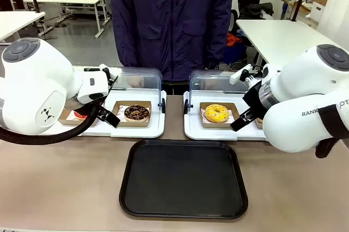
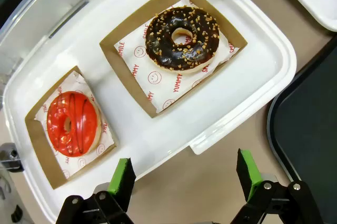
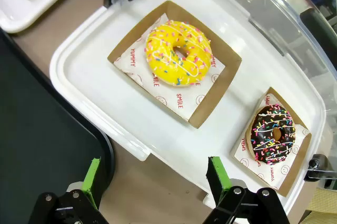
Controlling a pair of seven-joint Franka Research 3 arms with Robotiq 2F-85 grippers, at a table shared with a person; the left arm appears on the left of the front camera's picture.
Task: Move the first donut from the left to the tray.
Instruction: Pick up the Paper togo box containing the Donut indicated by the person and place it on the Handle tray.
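Observation:
The red-glazed donut lies in its small brown cardboard holder on white paper, at the left end of a white tray. In the front view the red donut peeks out from behind my left arm. My left gripper hovers open above the white tray's near rim, to the right of the donut and apart from it; from the front, the left gripper sits between the red and chocolate donuts. The black tray lies bare in the table's middle. My right gripper is open over the right white tray's near edge.
A chocolate donut sits beside the red one. The right white tray holds a yellow donut and a sprinkled chocolate donut. Clear lids stand open behind both trays. A person stands at the far side.

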